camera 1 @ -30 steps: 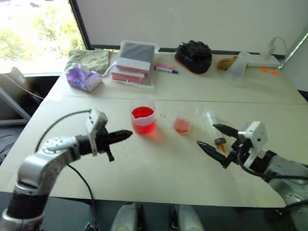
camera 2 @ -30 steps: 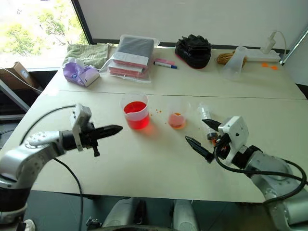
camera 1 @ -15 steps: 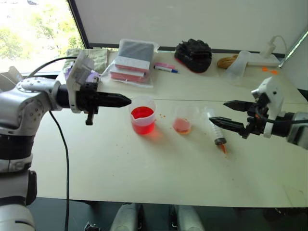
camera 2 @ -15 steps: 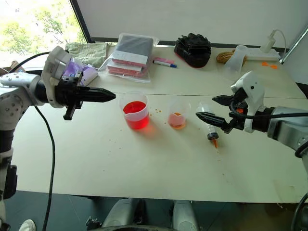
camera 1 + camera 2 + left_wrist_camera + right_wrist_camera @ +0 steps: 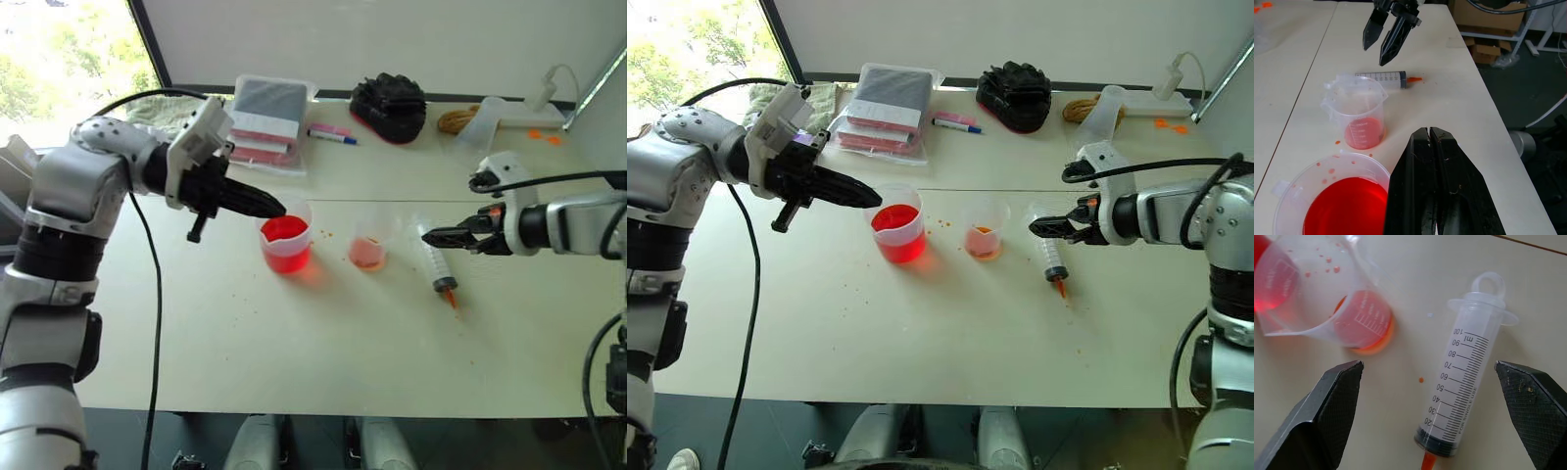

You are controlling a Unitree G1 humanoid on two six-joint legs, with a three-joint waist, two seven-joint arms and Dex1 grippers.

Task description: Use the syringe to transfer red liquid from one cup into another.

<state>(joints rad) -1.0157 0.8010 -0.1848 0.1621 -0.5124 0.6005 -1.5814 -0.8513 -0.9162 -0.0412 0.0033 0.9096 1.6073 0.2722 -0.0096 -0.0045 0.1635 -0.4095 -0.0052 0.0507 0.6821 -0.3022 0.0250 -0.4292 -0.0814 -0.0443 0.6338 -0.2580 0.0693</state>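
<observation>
The syringe (image 5: 437, 260) is lying flat on the table (image 5: 323, 352), toward its right edge, just beside the smaller cup (image 5: 369, 248). The right pincer (image 5: 443, 237) is hovering over it, fingers spread wide. The left pincer (image 5: 269, 207), fingers pressed together, is hanging beside the red beaker (image 5: 287, 240).

**Pale table under a daylit window**

A cream table (image 5: 323, 362) fills the middle, a seam crossing it from 9 to 3 o'clock. At 12 stands a white wall (image 5: 392, 39); at 10, a dark-framed window (image 5: 59, 59) shows sunlit trees. Dark floor (image 5: 1537, 98) lies beyond the table's edge.
</observation>
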